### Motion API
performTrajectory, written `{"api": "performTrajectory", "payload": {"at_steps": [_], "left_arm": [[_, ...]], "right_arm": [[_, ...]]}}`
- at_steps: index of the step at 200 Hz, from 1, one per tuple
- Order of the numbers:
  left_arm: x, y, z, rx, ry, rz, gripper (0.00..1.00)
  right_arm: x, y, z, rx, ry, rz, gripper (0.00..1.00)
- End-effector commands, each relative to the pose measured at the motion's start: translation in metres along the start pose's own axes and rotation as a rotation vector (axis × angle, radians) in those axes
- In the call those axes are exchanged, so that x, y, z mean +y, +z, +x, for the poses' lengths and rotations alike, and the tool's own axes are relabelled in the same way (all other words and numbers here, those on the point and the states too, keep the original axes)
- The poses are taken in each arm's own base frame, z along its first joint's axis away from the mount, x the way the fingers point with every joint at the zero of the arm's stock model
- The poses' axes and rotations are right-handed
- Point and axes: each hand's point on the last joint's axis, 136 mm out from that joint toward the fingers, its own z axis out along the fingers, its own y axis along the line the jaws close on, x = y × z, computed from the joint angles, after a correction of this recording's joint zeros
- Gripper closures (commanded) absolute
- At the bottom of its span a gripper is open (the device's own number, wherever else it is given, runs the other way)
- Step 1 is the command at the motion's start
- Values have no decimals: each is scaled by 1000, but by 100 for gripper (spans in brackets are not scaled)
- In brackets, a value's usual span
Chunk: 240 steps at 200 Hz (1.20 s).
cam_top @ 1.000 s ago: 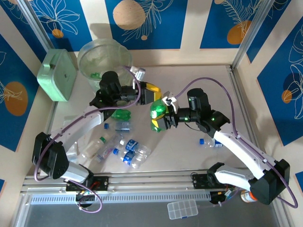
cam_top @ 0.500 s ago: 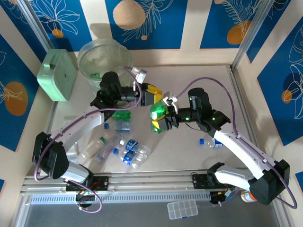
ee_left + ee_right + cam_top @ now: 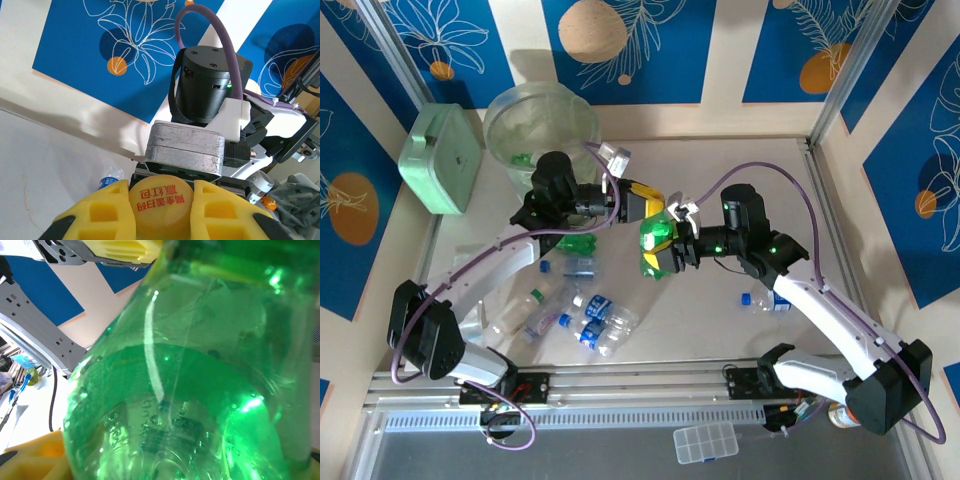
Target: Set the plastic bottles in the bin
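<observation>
Left hand [image 3: 652,204] pinches just the yellow cap [image 3: 161,202], right hand [image 3: 668,252] grips green plastic bottle [image 3: 654,243]; may drop short of round translucent bin [image 3: 508,106].

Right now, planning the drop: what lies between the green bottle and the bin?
The left gripper and its wrist, clamped on the cap of the bottle; the top view shows it.

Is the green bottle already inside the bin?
No, the right gripper holds the green bottle out over the middle of the table, apart from the bin.
</observation>
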Motion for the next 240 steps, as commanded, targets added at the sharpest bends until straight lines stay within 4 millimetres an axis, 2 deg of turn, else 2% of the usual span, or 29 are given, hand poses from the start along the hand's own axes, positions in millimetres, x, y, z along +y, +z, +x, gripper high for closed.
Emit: {"api": "performTrajectory", "payload": {"at_steps": [1, 19, 49, 75, 94, 119, 133, 155, 181, 206, 225, 240], "left_arm": [[-17, 1, -10, -17, 92, 11, 89], [-11, -2, -15, -40, 125, -55, 89], [-1, -15, -32, -106, 192, -202, 90], [4, -30, -45, -153, 273, -340, 96], [10, -46, -55, -201, 319, -461, 100], [12, -65, -71, -285, 345, -579, 100], [11, -76, -83, -338, 360, -639, 100], [15, -110, -105, -457, 324, -816, 100], [21, -145, -124, -536, 278, -986, 100], [44, -207, -136, -691, 101, -1230, 100], [63, -247, -148, -779, -49, -1360, 100], [72, -267, -162, -849, -99, -1403, 100]], "right_arm": [[0, -7, -17, -54, -13, 41, 49], [-2, -12, -18, -90, -44, 80, 37], [-4, -22, -18, -130, -63, 142, 35], [3, -33, -18, -157, -73, 166, 31], [10, -43, -17, -179, -69, 178, 17], [24, -49, -13, -184, -51, 142, 16], [24, -52, -10, -183, -2, 148, 16], [11, -55, -2, -199, 186, 214, 16], [-9, -51, 22, -266, 436, 279, 21], [-28, -62, 42, -347, 702, 338, 22], [-25, -58, 45, -298, 765, 284, 23], [-23, -50, 50, -248, 763, 259, 23]]}}
